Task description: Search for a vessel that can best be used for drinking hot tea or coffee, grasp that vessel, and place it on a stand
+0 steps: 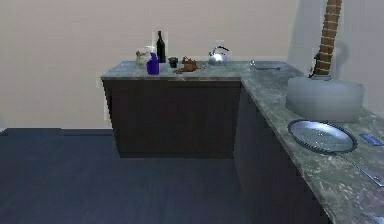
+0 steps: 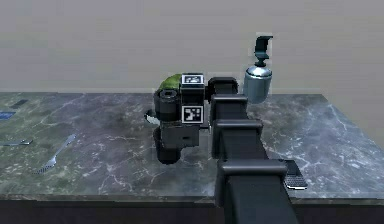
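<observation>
On the far counter (image 1: 200,74) in the forward view stands a small dark cup-like thing (image 1: 173,62), between a blue bottle (image 1: 152,66) and a low brownish thing (image 1: 187,66). In the arm side view the arm (image 2: 245,160) reaches out over a marbled counter (image 2: 90,125). Its gripper (image 2: 165,140) sits left of the two white marker squares (image 2: 191,112). A rounded green thing (image 2: 172,82) lies on the counter just behind the gripper, so I cannot tell whether it holds anything.
The far counter also carries a tall dark bottle (image 1: 160,46) and a metal kettle (image 1: 218,55). The forward view's right counter has a round metal pan (image 1: 322,136) and a grey pot (image 1: 325,98). A grey pump bottle (image 2: 260,75) and a fork (image 2: 55,160) flank the arm.
</observation>
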